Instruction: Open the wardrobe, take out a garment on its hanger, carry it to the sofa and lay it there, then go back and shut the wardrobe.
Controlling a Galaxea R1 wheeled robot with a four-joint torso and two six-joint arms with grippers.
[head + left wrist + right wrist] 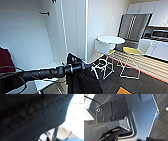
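The left gripper [86, 66] holds the black garment [83, 80] clear of the open wardrobe [37, 30] for carrying; right jaw state cannot be determined.

left wrist view seemingly against garment [31, 115]

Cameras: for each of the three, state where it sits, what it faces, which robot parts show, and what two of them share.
Head: high on the robot, facing forward and down at the open wardrobe, a round table and chairs; the left arm crosses from the left, the garment hanging at its end.
Left wrist: on the left arm, pressed close to the garment, pale surfaces beyond.
Right wrist: on the right arm, facing the robot's own grey body panels and dark carpet.
Shared: head and left wrist both show the garment.
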